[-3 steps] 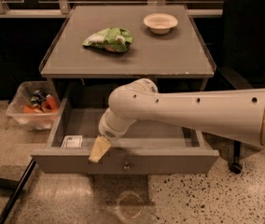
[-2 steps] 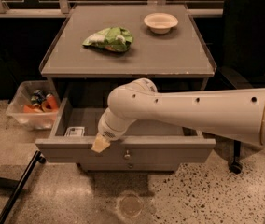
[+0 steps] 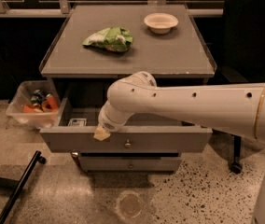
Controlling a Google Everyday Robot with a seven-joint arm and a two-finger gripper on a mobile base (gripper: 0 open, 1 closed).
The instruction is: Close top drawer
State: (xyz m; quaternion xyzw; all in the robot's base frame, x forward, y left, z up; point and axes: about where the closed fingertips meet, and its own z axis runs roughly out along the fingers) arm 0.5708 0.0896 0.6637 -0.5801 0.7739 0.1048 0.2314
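Observation:
The top drawer (image 3: pixel 170 140) is a wide grey drawer under the grey tabletop, pulled partly out. Its flat front has a small metal knob (image 3: pixel 128 144) in the middle. A small white item (image 3: pixel 77 122) lies in its left corner. My gripper (image 3: pixel 101 133) hangs at the end of the white arm, with its tan tip against the top edge of the drawer front, left of the knob. A slimmer drawer front (image 3: pixel 130 164) sits below.
A green bag (image 3: pixel 110 38) and a white bowl (image 3: pixel 161 22) lie on the tabletop (image 3: pixel 170 55). A clear bin (image 3: pixel 32 108) with cans stands on the floor at the left. A black bar (image 3: pixel 20 185) lies at the lower left. A dark chair (image 3: pixel 251 41) stands at the right.
The drawer has slid inward toward the cabinet, and my gripper has moved inward with its front edge. Less of the drawer's inside shows now.

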